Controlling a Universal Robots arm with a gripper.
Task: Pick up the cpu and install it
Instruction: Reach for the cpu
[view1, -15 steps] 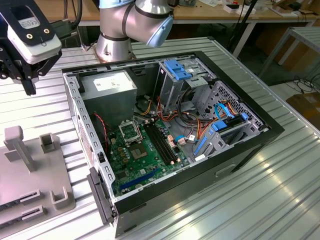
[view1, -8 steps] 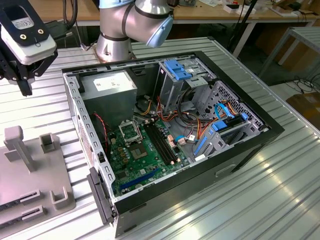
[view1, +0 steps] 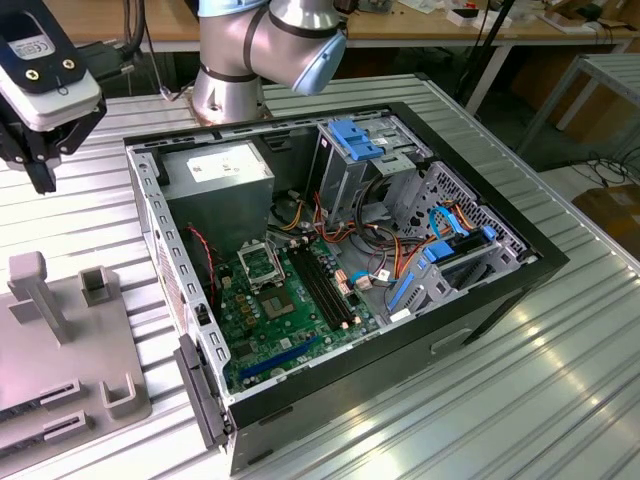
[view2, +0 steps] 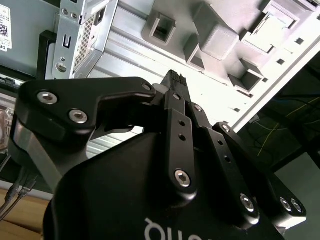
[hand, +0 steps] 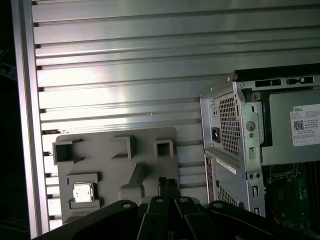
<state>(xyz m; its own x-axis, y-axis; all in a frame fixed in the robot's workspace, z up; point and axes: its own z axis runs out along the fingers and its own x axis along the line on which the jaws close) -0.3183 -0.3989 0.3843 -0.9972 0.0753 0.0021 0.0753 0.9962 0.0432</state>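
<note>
At the exterior view's left, the gripper (view1: 42, 178) hangs above the ribbed metal table (view1: 520, 400), clear of everything beneath it. In the second wrist view its fingertips (view2: 172, 77) meet in one narrow point with nothing between them, so the fingers are drawn together and empty.

Below it on the table lies a grey fixture plate (view1: 90, 340) with raised blocks and several open-topped pockets. In the first wrist view the plate (hand: 112, 172) holds the cpu (hand: 82, 192) flat in a square recess, silvery face up. The gripper (hand: 169, 186) is apart from the cpu, over another part of the plate. The other pockets seen there hold nothing.

Further toward the exterior view's right stands the open computer case (view1: 400, 350), just beside the plate. Inside, a grey power supply (view1: 225, 180) fills the far corner. The green motherboard (view1: 290, 320) covers the floor and carries the metal-framed socket (view1: 262, 266), whose middle is dark. Beyond it are a drive cage (view1: 350, 150) with a blue top, a tangle of coloured cables (view1: 385, 255), and blue latches (view1: 430, 265) at the case's right-hand wall.
</note>
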